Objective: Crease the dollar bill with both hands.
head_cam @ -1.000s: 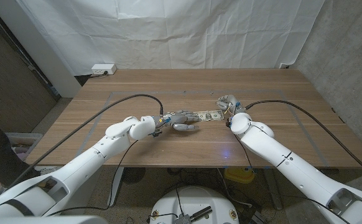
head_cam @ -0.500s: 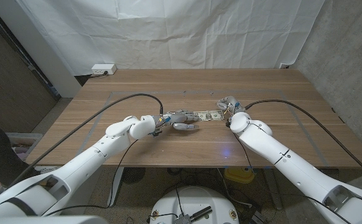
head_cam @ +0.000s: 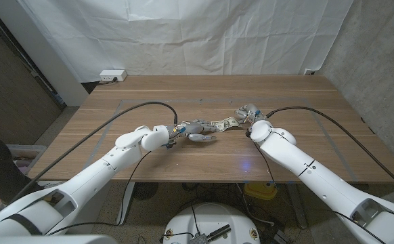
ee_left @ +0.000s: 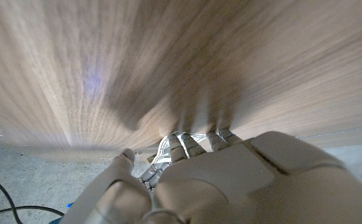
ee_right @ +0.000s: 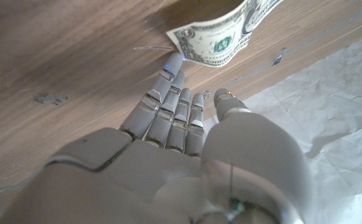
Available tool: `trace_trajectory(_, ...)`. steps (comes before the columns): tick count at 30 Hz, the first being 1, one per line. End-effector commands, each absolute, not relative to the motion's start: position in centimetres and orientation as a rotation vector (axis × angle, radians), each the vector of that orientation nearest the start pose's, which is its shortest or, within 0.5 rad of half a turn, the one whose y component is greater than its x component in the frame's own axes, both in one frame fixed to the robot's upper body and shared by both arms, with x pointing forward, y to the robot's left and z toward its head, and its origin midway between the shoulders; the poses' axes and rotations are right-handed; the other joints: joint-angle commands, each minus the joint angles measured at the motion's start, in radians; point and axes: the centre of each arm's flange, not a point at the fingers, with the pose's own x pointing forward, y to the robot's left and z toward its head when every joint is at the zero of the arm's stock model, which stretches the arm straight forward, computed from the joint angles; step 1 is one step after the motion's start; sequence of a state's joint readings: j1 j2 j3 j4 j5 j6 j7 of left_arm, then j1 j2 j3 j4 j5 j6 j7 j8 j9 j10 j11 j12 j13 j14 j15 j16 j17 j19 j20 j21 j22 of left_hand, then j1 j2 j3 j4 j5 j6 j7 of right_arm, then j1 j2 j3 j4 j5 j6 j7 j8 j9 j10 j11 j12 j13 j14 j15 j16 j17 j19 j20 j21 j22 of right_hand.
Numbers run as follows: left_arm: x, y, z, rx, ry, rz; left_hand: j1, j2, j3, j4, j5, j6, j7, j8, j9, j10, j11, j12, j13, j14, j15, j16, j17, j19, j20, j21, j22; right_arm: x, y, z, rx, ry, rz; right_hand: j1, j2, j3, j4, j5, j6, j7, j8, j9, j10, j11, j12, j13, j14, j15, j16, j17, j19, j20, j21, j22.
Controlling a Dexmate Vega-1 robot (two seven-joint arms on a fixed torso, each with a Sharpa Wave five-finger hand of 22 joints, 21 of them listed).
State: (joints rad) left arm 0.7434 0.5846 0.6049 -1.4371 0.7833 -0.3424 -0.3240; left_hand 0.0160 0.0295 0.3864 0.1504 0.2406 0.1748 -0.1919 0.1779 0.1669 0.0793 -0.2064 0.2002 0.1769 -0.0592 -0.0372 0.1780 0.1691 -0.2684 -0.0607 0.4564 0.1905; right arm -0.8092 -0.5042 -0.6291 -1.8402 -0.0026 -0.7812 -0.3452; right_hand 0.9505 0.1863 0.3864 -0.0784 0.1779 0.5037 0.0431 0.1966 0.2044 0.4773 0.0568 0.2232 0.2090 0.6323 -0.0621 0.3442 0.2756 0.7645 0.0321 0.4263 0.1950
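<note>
Bill bridged between both hands, right end lifted.
Head view: dollar bill (head_cam: 221, 124) was seen lying lengthwise between the hands on the table (head_cam: 298, 149), left hand (head_cam: 195, 130) at one end, right hand (head_cam: 246, 113) at the other; grip state could not be told here. Left wrist view: fingers (ee_left: 190, 142) were pressed to the wood, bill partly visible. Right wrist view: fingers (ee_right: 168, 106) were held partly curled and close together, the bill's raised end just past the fingertips; pinch could not be confirmed. No containers were seen on the table.
</note>
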Motion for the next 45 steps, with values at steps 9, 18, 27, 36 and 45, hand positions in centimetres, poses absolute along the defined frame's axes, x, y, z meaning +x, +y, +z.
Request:
trace_trajectory(9,63.04,14.54,-8.49,1.69,-0.612,-0.561,0.001,0.006,-0.007,-0.001,0.008,0.129,0.119,0.008,0.008,0.143,0.101,0.006,0.008,0.005,-0.067,0.003,0.003,-0.07,0.089,-0.004,0.002,60.6,-17.69,-4.06,-0.643,-0.215,-0.101,-0.022,-0.006,0.018,0.004,0.004,0.009,0.003,0.006,-0.002,0.023,0.005,0.008,0.0,0.196,-0.024,0.095,0.082,0.226,-0.06,0.146,0.018)
trace_trajectory(18,63.01,14.47,-8.49,1.687,-0.61,-0.565,0.001,0.007,-0.008,-0.001,0.008,0.128,0.118,0.008,0.008,0.143,0.101,0.006,0.008,0.005,-0.066,0.003,0.003,-0.07,0.09,-0.005,0.002,60.16,-17.69,-4.15,-0.676,-0.243,-0.167,-0.031,-0.011,0.06,-0.003,0.008,0.022,0.006,0.006,0.001,0.034,0.011,0.011,0.001,0.05,0.027,-0.028,0.054,0.01,-0.014,0.096,0.001)
trace_trajectory(27,63.07,14.61,-8.4,1.688,-0.613,-0.557,0.002,0.009,-0.009,-0.002,0.009,0.128,0.117,0.008,0.008,0.143,0.1,0.006,0.008,0.006,-0.068,0.004,0.003,-0.07,0.089,-0.007,0.002,60.24,-17.63,-4.03,-0.655,-0.212,-0.137,-0.066,-0.006,0.065,0.014,0.009,0.024,0.004,0.004,0.0,0.07,0.013,0.018,0.0,0.286,-0.032,0.053,0.093,0.251,-0.078,0.238,0.009)
trace_trajectory(36,63.19,14.71,-8.39,1.687,-0.613,-0.555,0.003,0.01,-0.01,-0.002,0.009,0.128,0.117,0.008,0.008,0.145,0.1,0.006,0.008,0.006,-0.067,0.004,0.003,-0.07,0.09,-0.008,0.002,60.3,-17.8,-4.03,-0.591,-0.211,-0.115,-0.068,-0.014,0.092,0.01,0.017,-0.012,0.015,-0.007,-0.001,0.02,0.011,-0.004,-0.002,0.275,-0.031,0.005,0.07,0.332,-0.144,0.3,0.009)
trace_trajectory(45,63.37,14.88,-8.31,1.684,-0.613,-0.552,0.003,0.011,-0.011,-0.002,0.01,0.13,0.117,0.008,0.008,0.144,0.1,0.006,0.008,0.006,-0.068,0.003,0.003,-0.069,0.089,-0.009,0.002,60.56,-18.12,-4.59,-0.462,-0.221,-0.054,-0.069,-0.021,0.119,-0.001,0.022,-0.057,0.017,-0.01,0.002,-0.084,0.005,-0.032,-0.004,0.188,-0.014,-0.068,0.043,0.289,-0.152,0.304,0.0)
